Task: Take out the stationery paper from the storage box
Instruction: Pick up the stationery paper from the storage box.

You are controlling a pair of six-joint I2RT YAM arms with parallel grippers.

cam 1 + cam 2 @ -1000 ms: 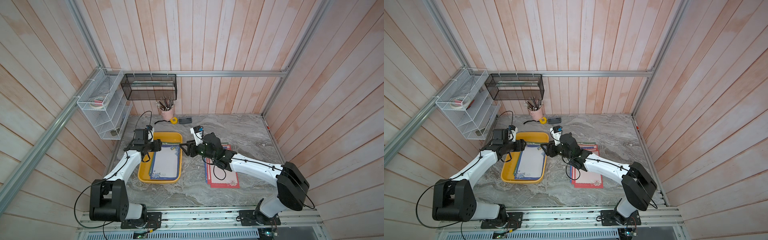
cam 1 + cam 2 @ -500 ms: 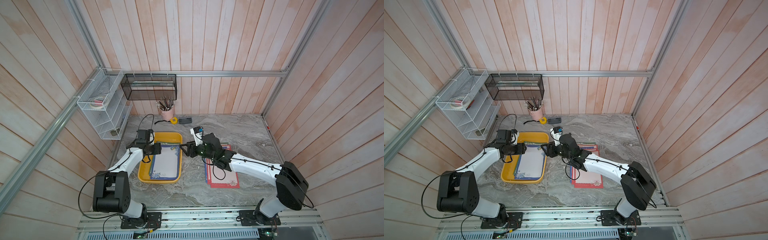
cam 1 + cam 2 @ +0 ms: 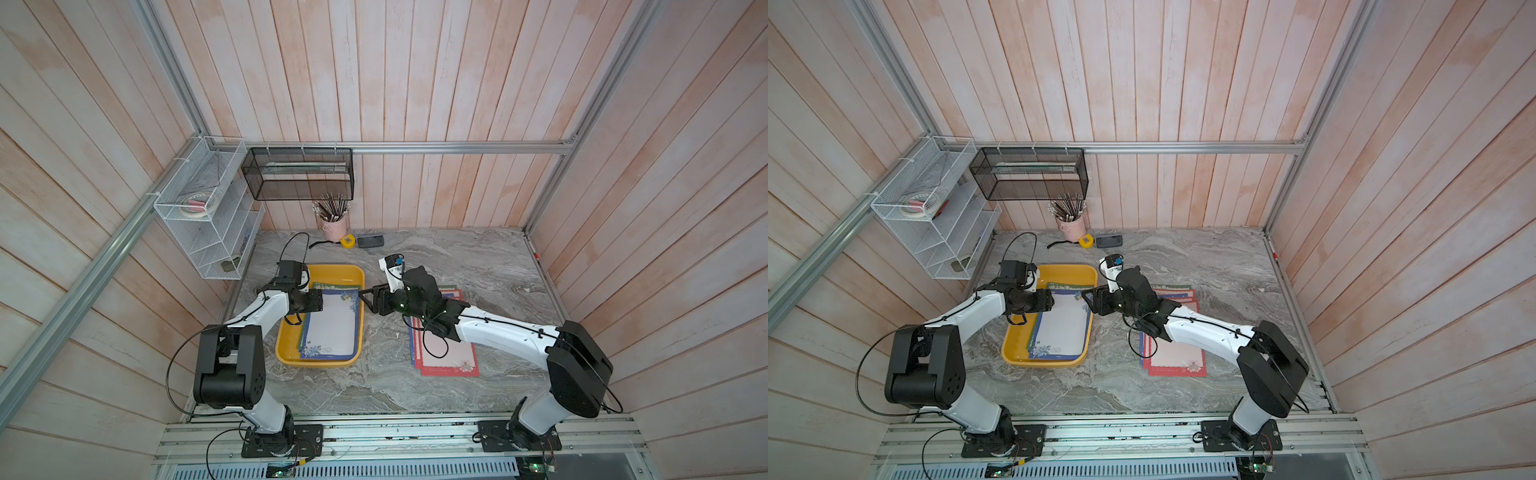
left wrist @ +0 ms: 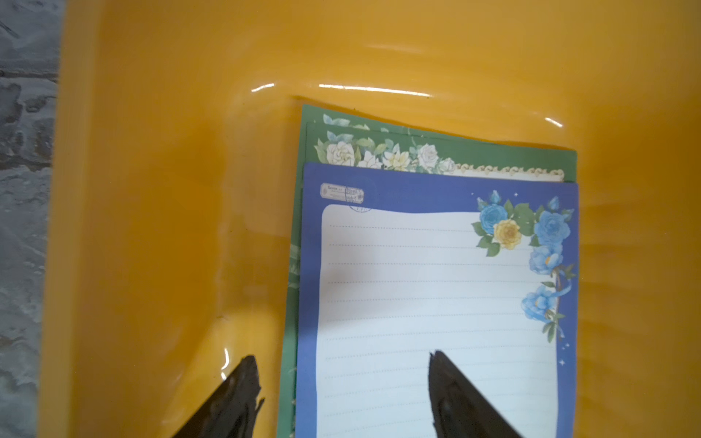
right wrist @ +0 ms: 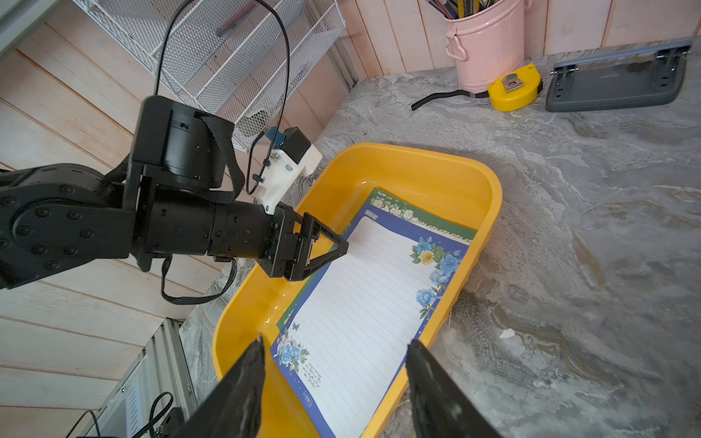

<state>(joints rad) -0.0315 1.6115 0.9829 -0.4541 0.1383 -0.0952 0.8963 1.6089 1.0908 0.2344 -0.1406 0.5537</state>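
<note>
The yellow storage box (image 3: 316,361) (image 3: 1042,362) lies left of centre on the marble table. Inside it lies the stationery paper (image 3: 332,328) (image 4: 417,288) (image 5: 360,303): a blue-bordered lined sheet on top, with green-bordered sheets (image 4: 417,151) under it. My left gripper (image 3: 322,299) (image 4: 343,364) (image 5: 330,246) is open and low in the box. One finger is over the yellow floor, the other over the top sheet. My right gripper (image 3: 362,300) (image 5: 335,352) is open at the box's right rim, holding nothing. More sheets with red borders (image 3: 444,353) (image 3: 1177,357) are stacked on the table under my right arm.
A pink cup of pencils (image 3: 334,226), a yellow tape measure (image 3: 348,241) and a grey hole punch (image 3: 370,241) sit along the back wall. A white wire rack (image 3: 208,216) and a black mesh basket (image 3: 299,174) hang on the walls.
My left arm has shifted a little and its gripper has come down closer to the paper. My right gripper has stayed at the box's right rim.
</note>
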